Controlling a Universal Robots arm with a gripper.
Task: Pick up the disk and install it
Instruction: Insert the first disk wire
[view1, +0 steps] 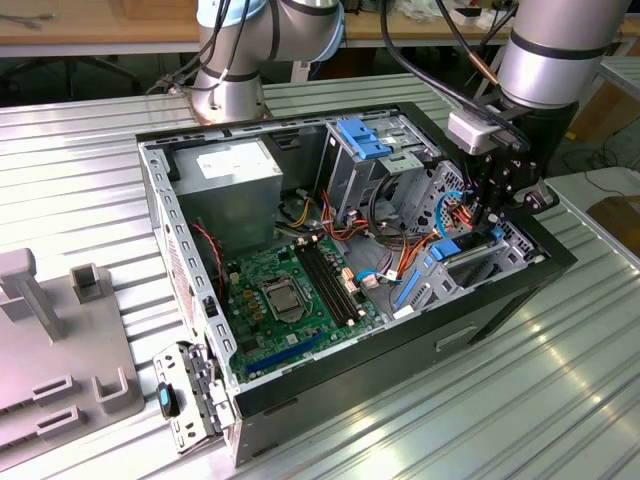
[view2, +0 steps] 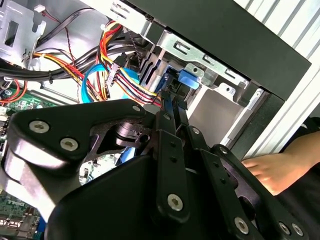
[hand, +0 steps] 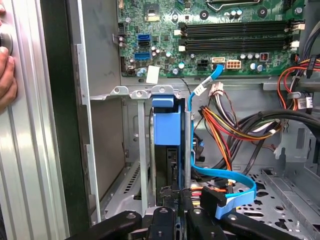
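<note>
While I watched the exterior view, the gripper (view1: 490, 215) hung inside the open computer case (view1: 560, 262) at about three o'clock from the motherboard (view1: 290, 290), down among the drive cage (view1: 480, 262) and loose cabling. In both wrist views its slim fingers (view2: 167, 107) stood pressed close together, pinching the upper edge of the disk (hand: 166, 127), which stood on edge in a cage slot with its bright blue caddy rail facing me. I could not tell how deep it sat.

Clutter crowded the tool. A bundle of red, yellow and orange power wires (hand: 220, 120) ran just beside the slot at three o'clock from the disk in the first wrist view, and a flat blue data cable (hand: 235, 187) looped below them, its plug lying against the gripper body. The metal cage walls (hand: 142, 150) flanked the disk on either side. A second blue bracket (view1: 362, 138) sat on the upper bay at twelve o'clock from the motherboard in the exterior view. A person's hand (view2: 272, 170) rested on the table just outside the case wall.
</note>
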